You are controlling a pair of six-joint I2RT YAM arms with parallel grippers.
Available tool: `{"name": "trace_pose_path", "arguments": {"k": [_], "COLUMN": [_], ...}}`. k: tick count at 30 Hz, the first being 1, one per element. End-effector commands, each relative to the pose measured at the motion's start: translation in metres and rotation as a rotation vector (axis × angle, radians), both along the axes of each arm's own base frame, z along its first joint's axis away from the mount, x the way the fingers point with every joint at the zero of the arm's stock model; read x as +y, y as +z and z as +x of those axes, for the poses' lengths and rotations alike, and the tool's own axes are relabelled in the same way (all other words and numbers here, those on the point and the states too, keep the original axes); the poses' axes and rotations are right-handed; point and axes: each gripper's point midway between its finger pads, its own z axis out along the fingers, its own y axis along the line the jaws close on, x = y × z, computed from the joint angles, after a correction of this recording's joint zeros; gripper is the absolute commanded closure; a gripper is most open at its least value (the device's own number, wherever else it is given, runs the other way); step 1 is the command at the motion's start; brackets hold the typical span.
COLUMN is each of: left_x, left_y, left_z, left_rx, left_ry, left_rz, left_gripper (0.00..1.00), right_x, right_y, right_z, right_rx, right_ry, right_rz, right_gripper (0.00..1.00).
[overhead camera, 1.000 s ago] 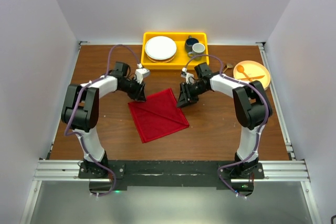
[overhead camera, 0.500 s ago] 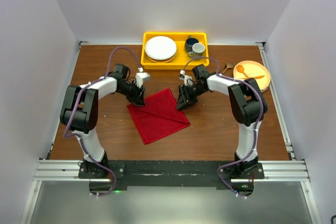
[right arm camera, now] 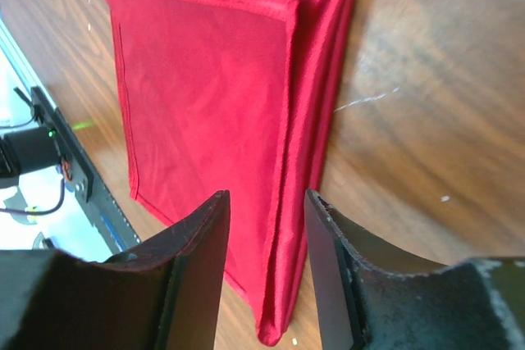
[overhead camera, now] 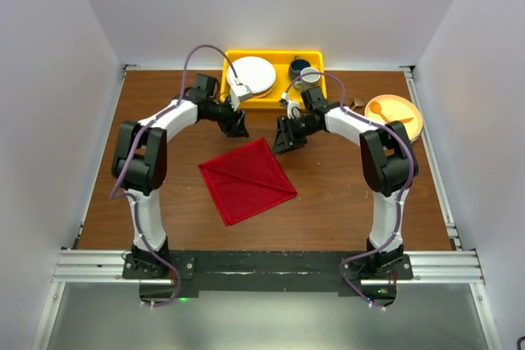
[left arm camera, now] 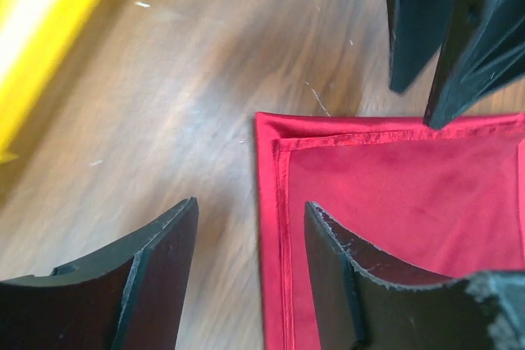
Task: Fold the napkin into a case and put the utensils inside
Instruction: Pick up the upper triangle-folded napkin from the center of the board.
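Left wrist view, starting at the left gripper [left arm camera: 250,211]: parted to a middling gap, clamped on nothing, hanging over bare wood, with a corner of the napkin [left arm camera: 394,194] just beside the inner finger. Right wrist view, at the right gripper [right arm camera: 265,198]: likewise part open and empty, poised near the cloth's folded edge and clear of it. Just off both sets of fingertips, toward the arm bases: doubled red layers, hems stacked one inside the other, lying flat on the table [overhead camera: 164,194]. Judged as folded at least once, yet far too broad for a case, with more folds needed to narrow it into a pouch. Farther out, beyond the left jaws: the yellow tray [overhead camera: 238,105]. Well out past the right jaws, away from the cloth: the utensils [overhead camera: 392,115] on an orange plate [overhead camera: 417,130], none tucked into the fabric. By this reckoning only the opening stretch done, with the remaining folds and all of the loading to come.
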Motion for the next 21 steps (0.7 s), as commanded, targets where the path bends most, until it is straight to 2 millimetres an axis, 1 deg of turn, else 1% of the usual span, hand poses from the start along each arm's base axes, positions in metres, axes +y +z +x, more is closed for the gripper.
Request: {"name": "trace_pose_path", "arguments": {"k": [1,3,4,6,7,9,10,11,13,14,16,17,19,20,21], "left_x": [-0.019,-0.023,-0.025,-0.029,-0.030,-0.032,-0.034,-0.035,-0.037,-0.037,-0.039,-0.039,-0.039,-0.039,-0.039], "left_y": [-0.021,-0.031,-0.032,-0.041,-0.043,-0.049,-0.046,-0.048,-0.050,-0.050,-0.049,-0.048,-0.049,-0.049,-0.049], "left_z": [-0.002,-0.003,-0.003,-0.006,-0.007,-0.010,-0.005,-0.009,-0.008,-0.009,-0.011,-0.012,-0.014,-0.015,-0.015], "left_rx": [-0.003,0.004,-0.004,0.008,0.006,0.019,0.004,0.022,0.020,0.023,0.010,0.003,-0.006,-0.004,-0.007], "left_ry": [-0.085,-0.098,-0.111,-0.131,-0.141,-0.153,-0.154,-0.166,-0.171,-0.178,-0.204,-0.211,-0.227,-0.228,-0.233], "left_rz": [0.001,0.011,0.013,0.016,0.015,0.017,0.016,0.013,0.009,0.007,0.009,0.012,0.021,0.022,0.022], "left_gripper": [0.40,0.41,0.42,0.44,0.45,0.50,0.52,0.58,0.64,0.69,0.74,0.79,0.85,0.88,0.89], "right_x": [0.000,0.002,0.001,0.003,0.004,0.005,0.005,0.005,0.007,0.007,0.009,0.010,0.011,0.012,0.011], "right_y": [0.002,0.001,-0.003,-0.002,-0.003,-0.006,-0.007,-0.008,-0.008,-0.010,-0.011,-0.010,-0.018,-0.017,-0.024], "right_z": [0.030,0.034,0.036,0.040,0.041,0.043,0.045,0.047,0.049,0.051,0.053,0.055,0.057,0.060,0.060], "right_rx": [-0.070,-0.067,-0.062,-0.064,-0.058,-0.049,-0.051,-0.050,-0.052,-0.053,-0.057,-0.062,-0.060,-0.067,-0.057], "right_ry": [-0.024,-0.028,-0.032,-0.034,-0.034,-0.038,-0.039,-0.043,-0.042,-0.043,-0.035,-0.034,-0.028,-0.026,-0.023], "right_rz": [0.009,0.016,0.017,0.024,0.030,0.034,0.038,0.041,0.056,0.057,0.061,0.065,0.061,0.063,0.060], "right_gripper": [0.51,0.49,0.46,0.44,0.41,0.39,0.38,0.35,0.33,0.31,0.28,0.27,0.23,0.23,0.21]}}
